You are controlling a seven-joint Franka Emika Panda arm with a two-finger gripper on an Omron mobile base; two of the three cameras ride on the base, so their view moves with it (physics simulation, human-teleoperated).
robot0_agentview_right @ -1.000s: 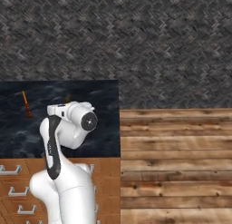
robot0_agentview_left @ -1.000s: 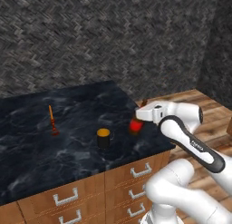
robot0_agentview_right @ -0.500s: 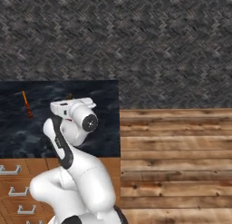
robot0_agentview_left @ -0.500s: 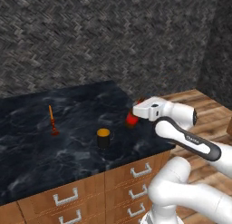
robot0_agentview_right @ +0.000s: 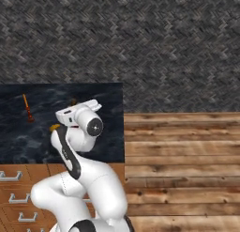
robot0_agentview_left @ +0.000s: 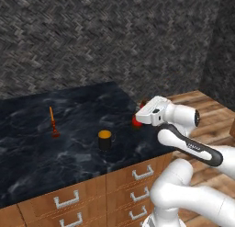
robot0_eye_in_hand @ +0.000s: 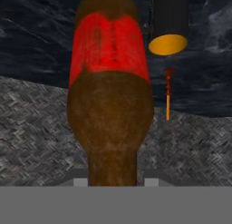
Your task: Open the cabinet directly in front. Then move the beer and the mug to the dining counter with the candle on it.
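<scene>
Carrying the beer (robot0_eye_in_hand: 108,96) clamped in my hand (robot0_agentview_left: 143,116) above the worktop (robot0_agentview_left: 27,148), I judge lowering it at three o'clock of the mug (robot0_agentview_left: 105,140) comes next, candle (robot0_agentview_left: 53,122) beyond.

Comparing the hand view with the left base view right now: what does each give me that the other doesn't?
Hand view: the beer close up between the gripper tips, neck nearest the camera, seen upside down.

Left base view: the dining counter's drawers with silver handles, the wooden floor, and the arm reaching over the counter's right end.

Both: the beer's red label, the mug, the candle, the black marbled top and the stone wall.
</scene>
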